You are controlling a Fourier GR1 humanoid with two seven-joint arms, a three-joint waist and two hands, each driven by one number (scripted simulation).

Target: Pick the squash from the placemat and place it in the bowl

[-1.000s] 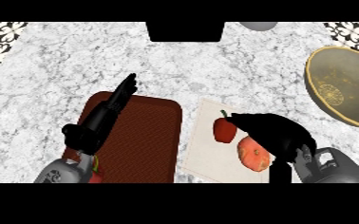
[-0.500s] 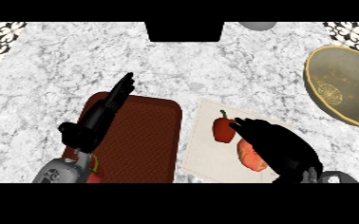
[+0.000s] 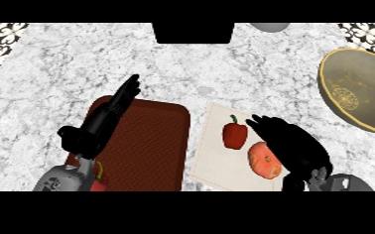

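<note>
Since a second ago my right hand (image 3: 291, 147) has shifted slightly right, uncovering more of the squash (image 3: 264, 159), fingers stretched forward past it but not visibly closed on it; I can't tell if it grips. Squash lies on the pale placemat (image 3: 212, 148), just beside a red pepper (image 3: 234, 134). My left hand (image 3: 102, 124) rests open, fingers straight, over the brown tray (image 3: 150, 144). Bowl (image 3: 350, 94) sits well apart at the bench's (image 3: 183, 69) right edge.
</note>
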